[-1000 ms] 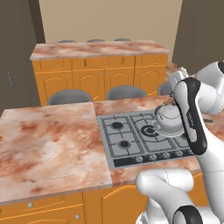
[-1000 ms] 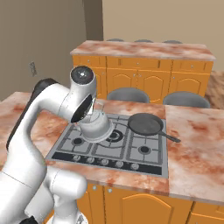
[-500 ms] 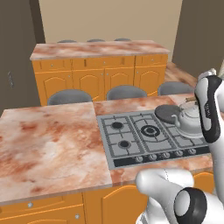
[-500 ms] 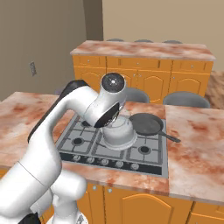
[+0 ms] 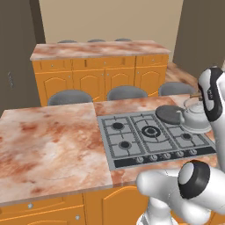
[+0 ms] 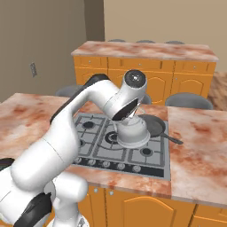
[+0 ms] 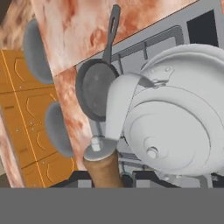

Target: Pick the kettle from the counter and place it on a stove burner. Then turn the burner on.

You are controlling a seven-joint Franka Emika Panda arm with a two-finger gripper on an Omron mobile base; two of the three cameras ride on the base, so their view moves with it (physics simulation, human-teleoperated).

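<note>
Left base view: I see the small squat silver-grey kettle with the domed lid (image 5: 194,117) at the right side of the inset grey cooktop (image 5: 151,139), just beside the flat dark grey round pan (image 5: 170,114), with my white arm (image 5: 211,94) standing over it. The broad pinkish-red marbled surface (image 5: 48,143) stretches away to the left. Whether the kettle base touches the grate I cannot tell here.

Right base view: The arm bends over the cooktop and the kettle (image 6: 132,132) hangs directly under the wrist, above the burners in the right half of the cooktop, touching or nearly touching the pan (image 6: 153,125) whose handle points right. The fingers are hidden behind the wrist from here.

Hand view: The camera looks straight down the thin arched brown handle (image 7: 103,168), which rises between the fingers at the bottom edge; the kettle's lid (image 7: 168,138) and body sit just ahead of them. The finger tips themselves show on either side of the handle, so I judge a part-closed grip on the handle.

Key relation: The kettle lies straight below and ahead of the fingers, hanging from its handle, its spout pointing left.

Judgement: I read this as the carry ending over a right-hand burner; the coming move should be a straight lowering, keeping clear of the pan alongside.

Remaining: Release, then the burner knobs (image 5: 160,156) along the cooktop's front edge.
</note>
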